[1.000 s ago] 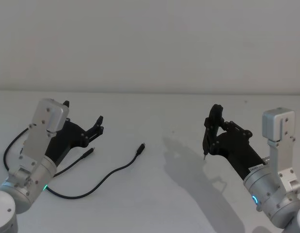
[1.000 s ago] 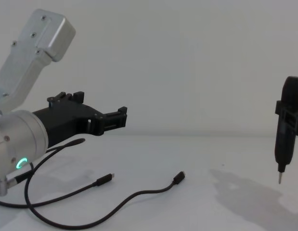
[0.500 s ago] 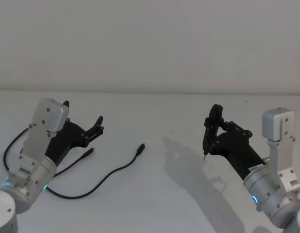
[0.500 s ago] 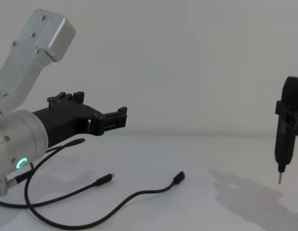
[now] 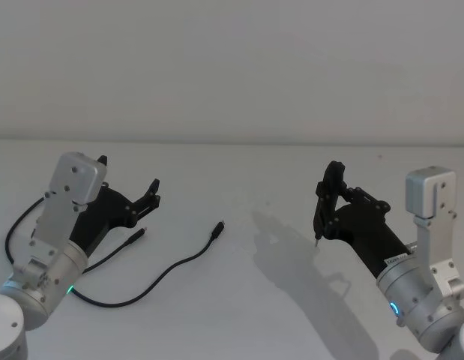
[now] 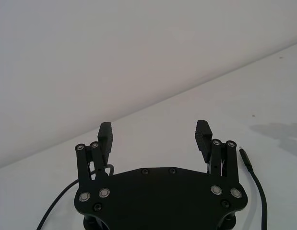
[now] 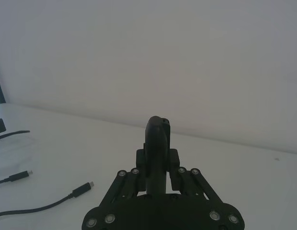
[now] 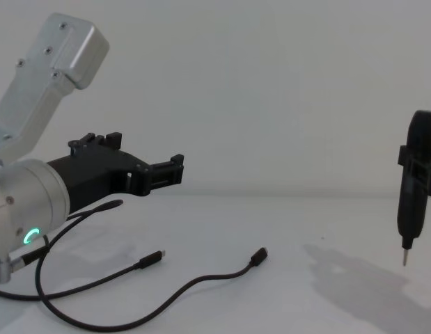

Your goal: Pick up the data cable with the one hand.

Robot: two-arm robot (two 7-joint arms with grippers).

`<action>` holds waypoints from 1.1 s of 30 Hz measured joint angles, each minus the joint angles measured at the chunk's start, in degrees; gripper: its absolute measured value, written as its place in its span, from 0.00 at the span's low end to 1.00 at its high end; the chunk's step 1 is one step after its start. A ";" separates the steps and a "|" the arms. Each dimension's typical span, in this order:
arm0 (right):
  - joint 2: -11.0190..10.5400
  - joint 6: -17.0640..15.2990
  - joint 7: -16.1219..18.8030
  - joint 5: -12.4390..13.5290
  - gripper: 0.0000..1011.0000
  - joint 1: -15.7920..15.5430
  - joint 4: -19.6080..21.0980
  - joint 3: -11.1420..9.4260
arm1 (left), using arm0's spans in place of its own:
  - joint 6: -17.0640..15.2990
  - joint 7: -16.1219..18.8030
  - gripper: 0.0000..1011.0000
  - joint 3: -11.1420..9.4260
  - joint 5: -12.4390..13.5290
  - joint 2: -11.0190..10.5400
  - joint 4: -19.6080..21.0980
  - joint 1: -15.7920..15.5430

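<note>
The data cable (image 5: 175, 265) lies in a loose curve on the white table, one plug (image 5: 219, 227) toward the middle and the other plug (image 5: 138, 236) just below my left gripper. My left gripper (image 5: 128, 174), black on a silver wrist with a green light, hovers open over the table's left side, nothing between its fingers (image 6: 105, 134). The cable (image 8: 201, 280) lies below and in front of the left gripper (image 8: 142, 154), apart from it, and one plug end (image 6: 244, 156) lies beside a finger. On the right, my right gripper (image 5: 333, 196) is shut on an upright black stick tool (image 8: 412, 202).
Part of the data cable loops from behind my left wrist over the table's left edge area. The white table (image 5: 239, 315) runs back to a plain wall. The right gripper's shadow (image 5: 291, 247) falls on the middle of the surface.
</note>
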State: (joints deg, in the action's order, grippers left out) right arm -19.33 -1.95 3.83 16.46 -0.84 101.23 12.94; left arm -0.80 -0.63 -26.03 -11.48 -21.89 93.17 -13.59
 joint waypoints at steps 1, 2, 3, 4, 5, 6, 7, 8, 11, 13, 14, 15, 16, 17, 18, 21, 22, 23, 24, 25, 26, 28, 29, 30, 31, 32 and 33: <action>0.00 0.00 0.00 0.00 0.27 0.00 0.00 0.00 | 0.00 0.00 0.99 0.00 0.00 0.00 0.00 0.00; 0.00 0.00 0.00 0.00 0.27 0.00 0.00 0.00 | 0.00 0.00 0.99 0.00 0.00 0.00 0.00 0.00; 0.00 0.00 0.00 0.00 0.27 0.00 0.00 0.00 | 0.00 0.00 0.99 0.00 0.00 0.00 0.00 0.00; 0.00 0.00 0.00 0.00 0.27 0.00 0.00 0.00 | 0.00 0.00 0.99 0.00 0.00 0.00 0.00 0.00; 0.00 0.00 0.00 0.00 0.27 0.00 0.00 0.00 | 0.00 0.00 0.99 0.00 0.00 0.00 0.00 0.00; 0.00 0.00 0.00 0.00 0.27 0.00 0.00 0.00 | 0.00 0.00 0.99 0.00 0.00 0.00 0.00 0.00; 0.00 0.00 0.00 0.00 0.27 0.00 0.00 0.00 | 0.00 0.00 0.99 0.00 0.00 0.00 0.00 0.00; 0.00 0.00 0.00 0.00 0.27 0.00 0.00 0.00 | 0.00 0.00 0.99 0.00 0.00 0.00 0.00 0.00; 0.00 0.00 0.00 0.00 0.27 0.00 0.00 0.00 | 0.00 0.00 0.99 0.00 0.00 0.00 0.00 0.00; 0.00 0.00 0.00 0.00 0.27 0.00 0.00 0.00 | 0.00 0.00 0.99 0.00 0.00 0.00 0.00 0.00; 0.00 0.00 0.00 0.00 0.27 0.00 0.00 0.00 | 0.00 0.00 0.99 0.00 0.00 0.00 0.00 0.00; 0.00 0.00 0.00 0.00 0.27 0.00 0.00 0.00 | 0.00 0.00 0.99 0.00 0.00 0.00 0.00 0.00; 0.00 0.00 0.00 0.00 0.27 0.00 0.00 0.00 | 0.00 0.00 0.99 0.00 0.00 0.00 0.00 0.00; 0.00 0.00 0.00 0.00 0.27 0.00 0.00 0.00 | 0.00 0.00 0.99 0.00 0.00 0.00 0.00 0.00; 0.00 0.00 0.00 0.00 0.27 0.00 0.00 0.00 | 0.00 -0.02 0.99 0.01 0.00 0.01 0.00 0.00; 0.00 0.00 0.00 0.00 0.27 0.00 0.00 0.00 | -0.07 -0.08 0.99 0.01 0.00 0.05 0.00 -0.04; 0.00 0.00 0.00 0.00 0.27 0.00 0.00 0.00 | -0.19 -0.21 0.99 -0.01 0.00 0.07 0.00 -0.10; 0.00 0.00 0.00 0.00 0.27 0.00 0.00 0.00 | -0.45 -0.54 0.99 -0.09 -0.05 0.11 -0.01 -0.23; 0.00 0.00 0.00 0.00 0.27 0.00 0.00 0.00 | -0.45 -0.54 0.99 -0.09 -0.05 0.11 -0.01 -0.23; 0.00 0.00 0.00 0.00 0.27 0.00 0.00 0.00 | -0.74 -0.93 0.99 -0.20 -0.16 0.16 -0.04 -0.38; 0.00 0.00 0.00 0.00 0.27 0.00 0.00 0.00 | -0.88 -1.16 0.99 -0.26 -0.25 0.18 -0.05 -0.44; 0.00 0.00 0.00 0.00 0.27 0.00 0.00 0.00 | -1.44 -2.10 0.99 -0.48 -0.65 0.23 -0.08 -0.72; 0.00 0.00 0.00 0.00 0.27 0.00 0.00 0.00 | -1.62 -2.43 0.99 -0.55 -0.80 0.24 -0.10 -0.80; 0.00 0.00 0.00 0.00 0.27 0.00 0.00 0.00 | -1.79 -2.75 0.99 -0.60 -0.95 0.25 -0.11 -0.88; 0.00 0.00 0.00 0.00 0.27 0.00 0.00 0.00 | -2.28 -3.59 0.99 -0.79 -1.34 0.26 -0.12 -1.04; 0.00 0.00 0.00 0.00 0.27 0.00 0.00 0.00 | -2.50 -3.95 0.99 -0.91 -1.52 0.27 -0.13 -1.15; 0.00 0.00 0.00 0.00 0.27 0.00 0.00 0.00 | -2.75 -4.32 0.99 -0.97 -1.72 0.27 -0.13 -1.20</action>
State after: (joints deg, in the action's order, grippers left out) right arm -19.33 -1.95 3.83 16.46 -0.84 101.23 12.94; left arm -3.55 -4.95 -27.00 -13.20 -21.62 93.04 -14.79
